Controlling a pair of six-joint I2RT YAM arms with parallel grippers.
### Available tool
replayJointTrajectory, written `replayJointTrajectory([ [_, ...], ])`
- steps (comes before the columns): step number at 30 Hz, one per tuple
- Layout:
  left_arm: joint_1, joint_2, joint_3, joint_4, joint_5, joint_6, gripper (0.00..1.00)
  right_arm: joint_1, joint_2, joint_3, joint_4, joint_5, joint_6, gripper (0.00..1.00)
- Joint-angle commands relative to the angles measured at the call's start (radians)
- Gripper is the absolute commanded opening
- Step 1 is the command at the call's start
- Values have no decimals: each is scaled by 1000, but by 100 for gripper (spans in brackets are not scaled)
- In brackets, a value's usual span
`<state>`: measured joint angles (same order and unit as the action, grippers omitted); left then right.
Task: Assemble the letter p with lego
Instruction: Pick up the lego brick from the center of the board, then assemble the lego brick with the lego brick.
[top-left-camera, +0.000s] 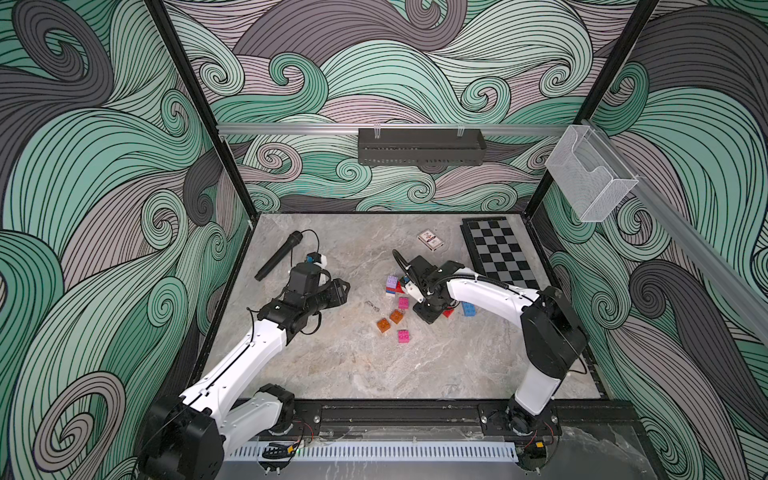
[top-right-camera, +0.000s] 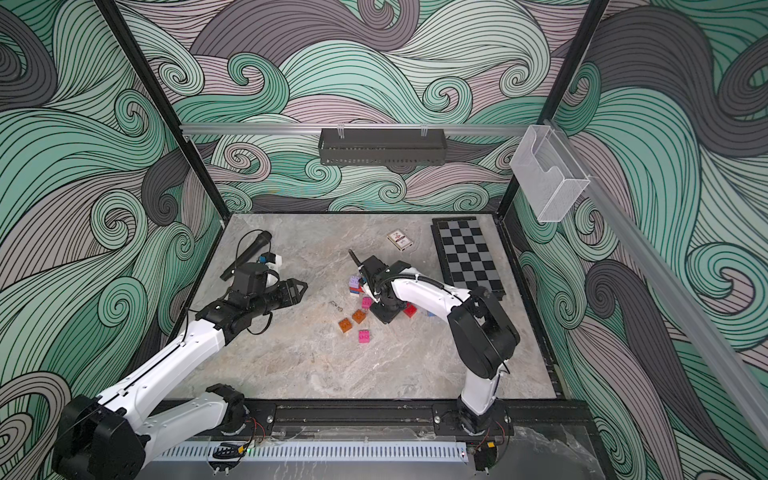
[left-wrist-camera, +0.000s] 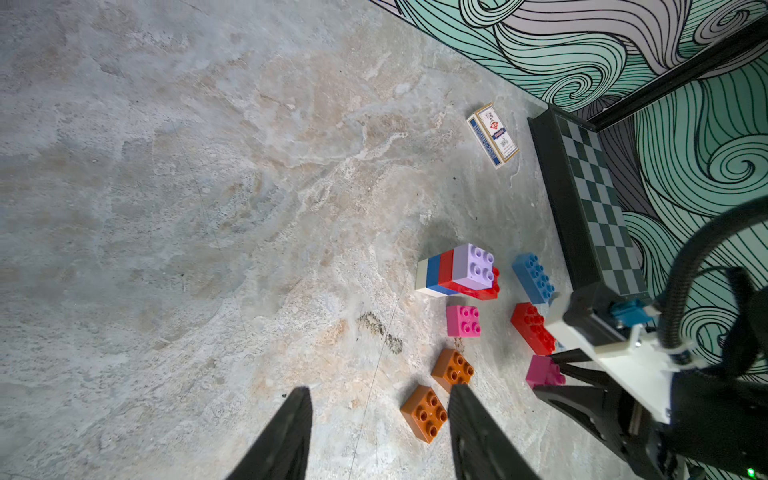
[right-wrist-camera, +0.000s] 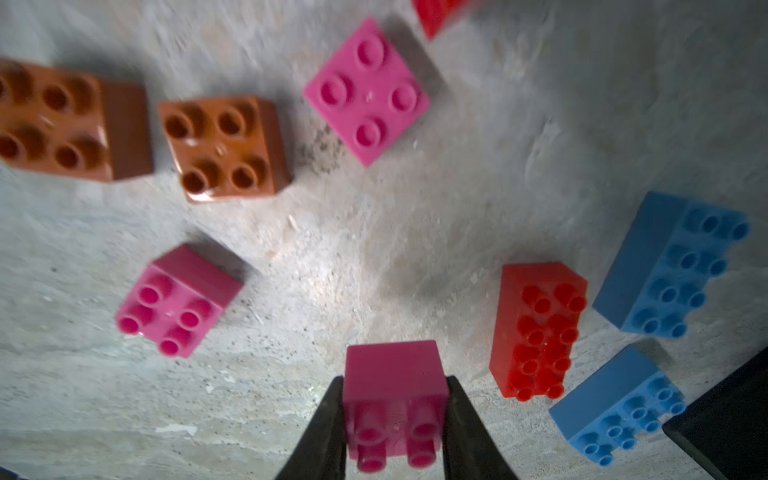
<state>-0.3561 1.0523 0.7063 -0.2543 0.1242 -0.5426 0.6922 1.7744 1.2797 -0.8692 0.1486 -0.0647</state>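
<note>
**Amid the loose bricks: right gripper (right-wrist-camera: 395, 379) holding a pink brick (right-wrist-camera: 392, 361)**

The pink brick is pinched by two opposite sides, just beside a red oblong brick (right-wrist-camera: 536, 332). The left gripper (left-wrist-camera: 379, 390) hovers with jaws apart near an orange brick (left-wrist-camera: 424, 411). A stack (left-wrist-camera: 455, 270), lilac on top, stands on the marble tabletop (top-left-camera: 332, 365).

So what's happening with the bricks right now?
The right pincer is shut on a pink square brick. The left pincer is open and empty, off to one side of the bricks. A short stack of white, blue, red and lilac bricks stands nearby. The other bricks, orange, pink, red and blue, lie loose around it. No P shape yet.
</note>
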Motion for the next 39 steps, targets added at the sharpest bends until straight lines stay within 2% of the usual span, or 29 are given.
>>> replayJointTrajectory([
  [1,-3,3,42,-5,-18,5,54,9,9,49,-8,-30,73,24],
  [14,-3,6,44,-9,-26,9,54,23,147,192,10,-64,118,23],
  [24,-4,5,45,-17,-27,9,54,15,231,281,16,45,131,23],
  [30,-3,-3,44,-23,-25,4,54,-3,262,319,19,68,117,23],
  [39,-5,19,51,-8,21,-10,46,-27,270,345,32,64,94,23],
])
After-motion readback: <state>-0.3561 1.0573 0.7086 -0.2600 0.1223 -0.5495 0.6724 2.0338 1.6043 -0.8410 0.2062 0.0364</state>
